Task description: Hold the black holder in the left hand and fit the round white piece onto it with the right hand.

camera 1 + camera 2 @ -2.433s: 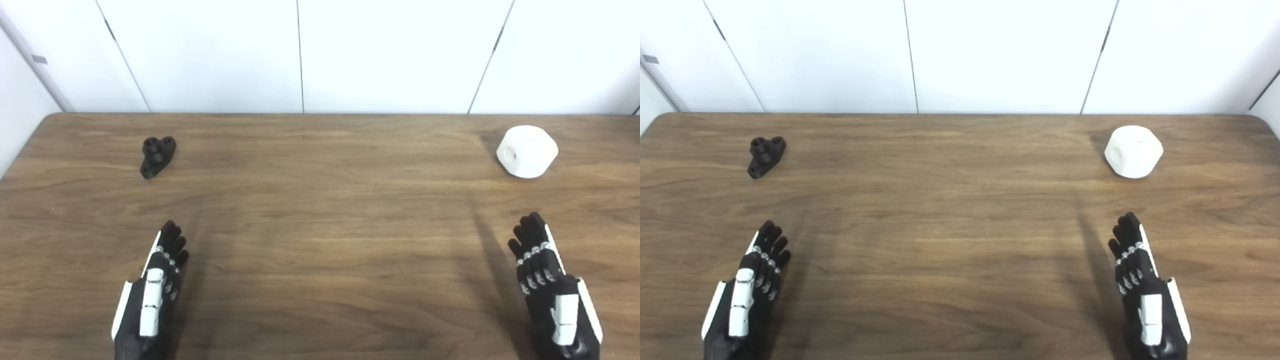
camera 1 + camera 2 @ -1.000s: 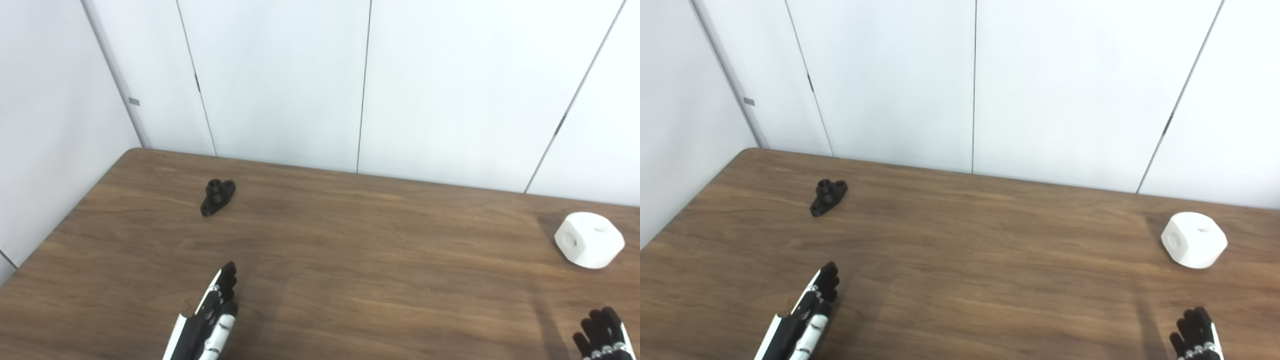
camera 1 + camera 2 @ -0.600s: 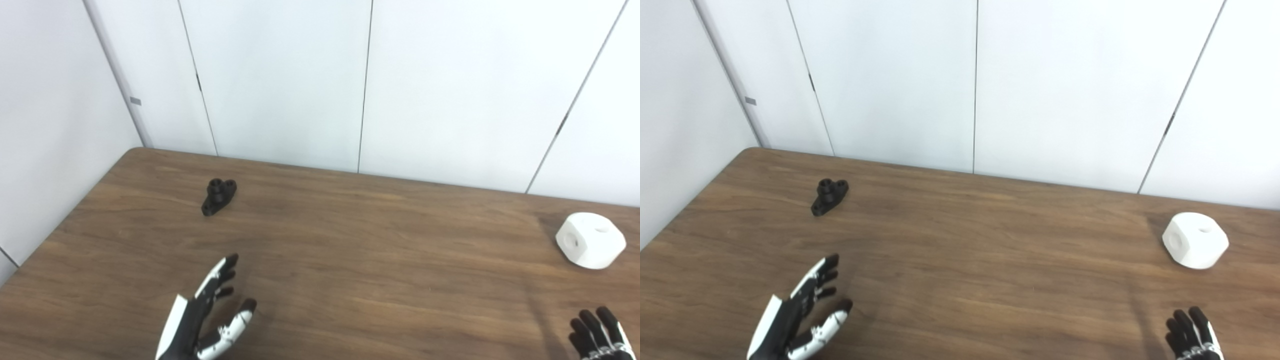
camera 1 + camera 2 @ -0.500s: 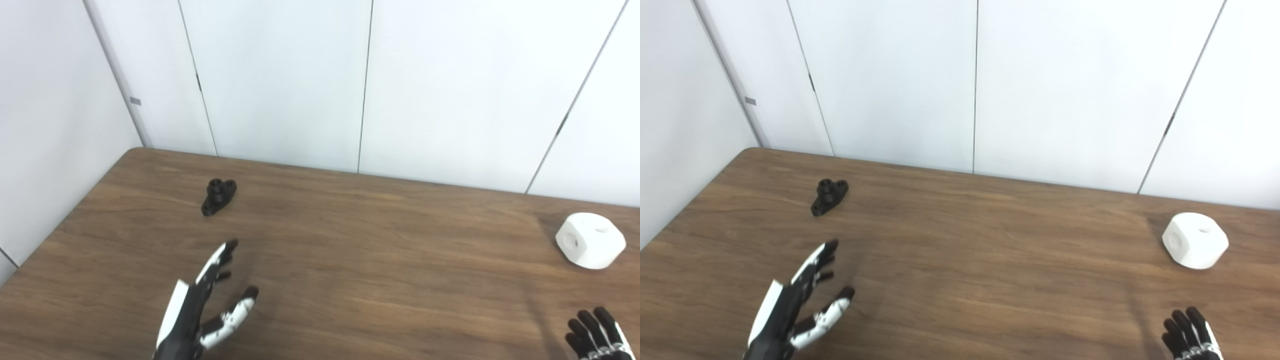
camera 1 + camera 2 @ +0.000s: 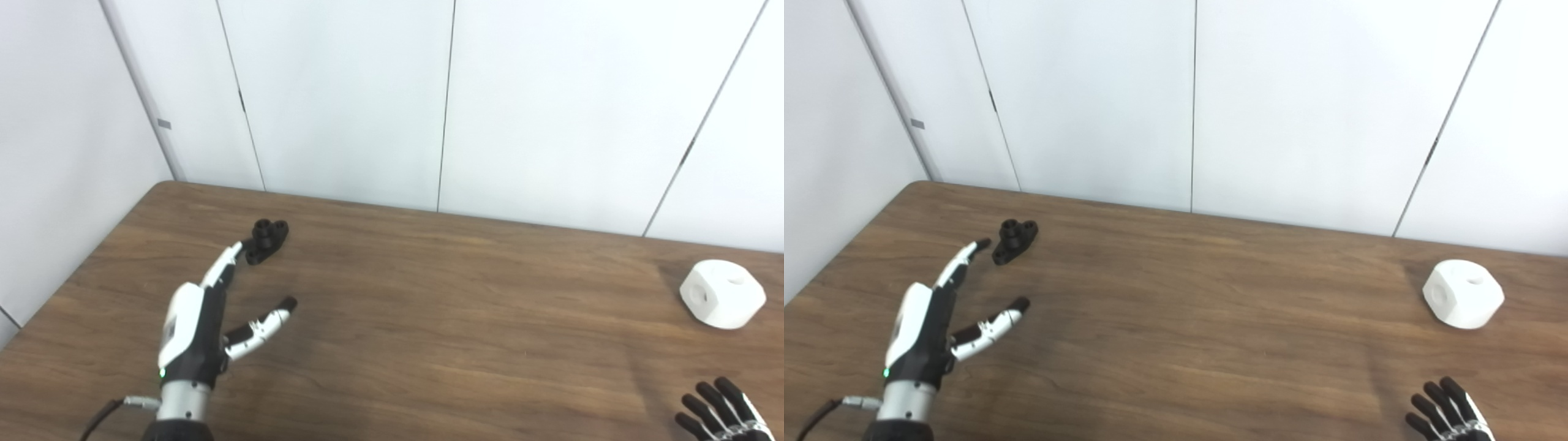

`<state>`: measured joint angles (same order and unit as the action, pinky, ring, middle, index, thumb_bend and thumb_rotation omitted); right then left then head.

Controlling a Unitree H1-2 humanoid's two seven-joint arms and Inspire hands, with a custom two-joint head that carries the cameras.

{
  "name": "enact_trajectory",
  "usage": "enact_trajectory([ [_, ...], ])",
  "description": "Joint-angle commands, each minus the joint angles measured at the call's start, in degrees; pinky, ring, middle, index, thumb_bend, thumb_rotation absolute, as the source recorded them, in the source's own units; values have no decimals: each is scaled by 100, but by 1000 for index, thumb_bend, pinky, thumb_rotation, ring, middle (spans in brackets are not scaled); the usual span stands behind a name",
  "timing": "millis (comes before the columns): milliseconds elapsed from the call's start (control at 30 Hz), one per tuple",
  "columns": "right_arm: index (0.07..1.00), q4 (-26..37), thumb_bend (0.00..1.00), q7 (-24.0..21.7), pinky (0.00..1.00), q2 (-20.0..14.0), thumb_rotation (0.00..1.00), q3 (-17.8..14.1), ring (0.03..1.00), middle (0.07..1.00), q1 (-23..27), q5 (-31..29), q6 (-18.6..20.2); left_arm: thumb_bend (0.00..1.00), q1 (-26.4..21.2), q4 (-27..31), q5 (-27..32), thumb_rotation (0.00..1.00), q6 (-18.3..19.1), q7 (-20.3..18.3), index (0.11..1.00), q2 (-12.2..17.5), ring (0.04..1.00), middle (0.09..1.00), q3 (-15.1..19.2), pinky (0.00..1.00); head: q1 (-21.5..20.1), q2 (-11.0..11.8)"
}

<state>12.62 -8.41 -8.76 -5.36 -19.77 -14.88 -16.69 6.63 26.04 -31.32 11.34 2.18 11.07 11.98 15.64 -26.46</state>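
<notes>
Since half a second ago my left hand [image 5: 928,334] has advanced, fingers spread and empty, tips just short of the black holder [image 5: 1015,241], my right hand [image 5: 1448,411] splayed low, round white piece [image 5: 1462,293] beyond it on the table [image 5: 1200,318].

The desk [image 5: 429,318] lies bare across its whole middle, giving either hand an unobstructed lane. The black holder [image 5: 267,241] stands alone near the far left corner, approachable from every side; the left hand [image 5: 196,331], spread wide, reaches just beside it. The round white piece [image 5: 723,301] sits alone far right, well apart from the right hand [image 5: 723,413]. Wall panels [image 5: 447,104] close off the rear.
</notes>
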Motion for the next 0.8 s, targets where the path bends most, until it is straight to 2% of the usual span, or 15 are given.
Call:
enact_trajectory([
  [0, 883, -411, 818, 49, 784, 150, 873, 33, 846, 879, -66, -30, 149, 715, -288, -57, -168, 387, 68, 89, 918, 219, 931, 943, 63, 869, 6, -4],
  [200, 880, -384, 831, 40, 769, 148, 853, 45, 849, 881, -104, -33, 131, 703, -771, -530, -281, 396, 377, 55, 900, 567, 938, 941, 78, 864, 1, -34],
  [333, 893, -359, 841, 34, 785, 143, 853, 57, 864, 898, -127, -50, 144, 707, -1028, -934, -318, 390, 457, 155, 898, 751, 950, 934, 75, 878, -5, -49],
  [467, 902, -356, 844, 35, 796, 149, 854, 70, 868, 904, -131, -29, 114, 723, -1247, -1260, -482, 422, 609, 186, 896, 920, 953, 934, 2, 850, -10, -53],
  [567, 909, -335, 847, 49, 806, 157, 852, 73, 872, 903, -133, -38, 164, 734, -1446, -1584, -547, 442, 608, 198, 892, 1058, 958, 933, -72, 855, -32, -52],
  [767, 923, -350, 831, 53, 847, 147, 869, 91, 900, 926, -139, 69, 112, 757, -1845, -2316, -667, 411, 529, 526, 879, 1168, 965, 928, -228, 891, -44, -45],
])
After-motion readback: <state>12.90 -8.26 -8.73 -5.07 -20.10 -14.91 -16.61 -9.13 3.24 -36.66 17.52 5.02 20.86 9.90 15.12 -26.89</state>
